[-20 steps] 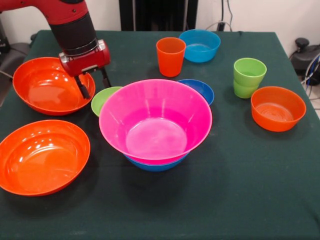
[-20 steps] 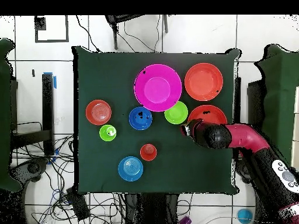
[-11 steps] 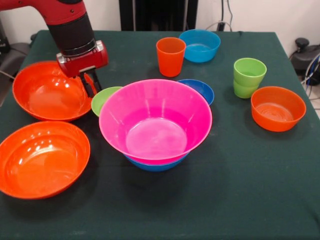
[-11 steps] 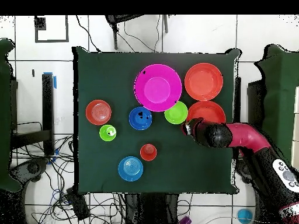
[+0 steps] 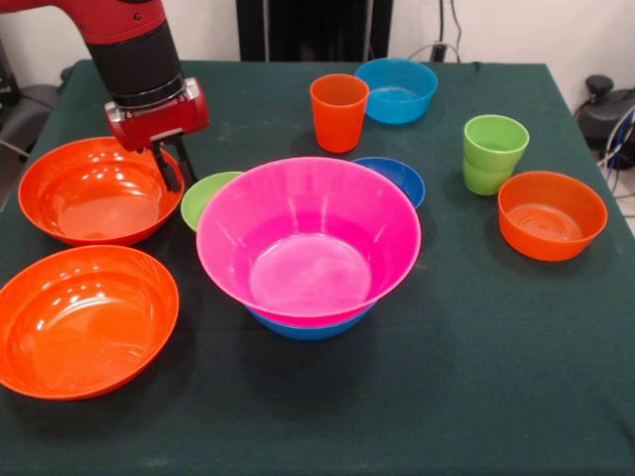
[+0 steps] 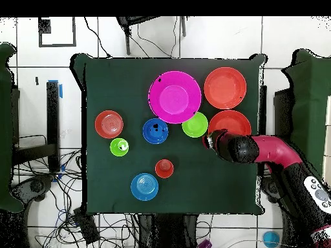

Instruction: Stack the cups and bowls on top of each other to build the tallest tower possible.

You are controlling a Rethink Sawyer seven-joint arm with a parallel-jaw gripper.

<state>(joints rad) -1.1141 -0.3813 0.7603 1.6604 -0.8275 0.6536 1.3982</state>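
My gripper (image 5: 176, 177) (image 6: 209, 140) is shut on the right rim of a large orange bowl (image 5: 94, 193) (image 6: 230, 122) at the table's left. A second large orange bowl (image 5: 84, 319) (image 6: 225, 88) lies just in front of it. The tower is a large pink bowl (image 5: 308, 238) (image 6: 174, 97) nested in a blue bowl (image 5: 310, 328) at mid-table. A small lime green bowl (image 5: 205, 194) sits between the gripper and the tower, and a dark blue bowl (image 5: 400, 176) is behind the tower. An orange cup (image 5: 338, 111) and two stacked green cups (image 5: 493, 154) stand further back.
A light blue bowl (image 5: 397, 89) sits at the back beside the orange cup. A small orange bowl (image 5: 552, 214) is at the right, near the table edge. Cables and furniture surround the table (image 6: 116, 84) in the overhead view.
The fingers closed on the orange bowl's rim. The bowl then shifted with the gripper toward the other large orange bowl and now overlaps its far rim in the front view.
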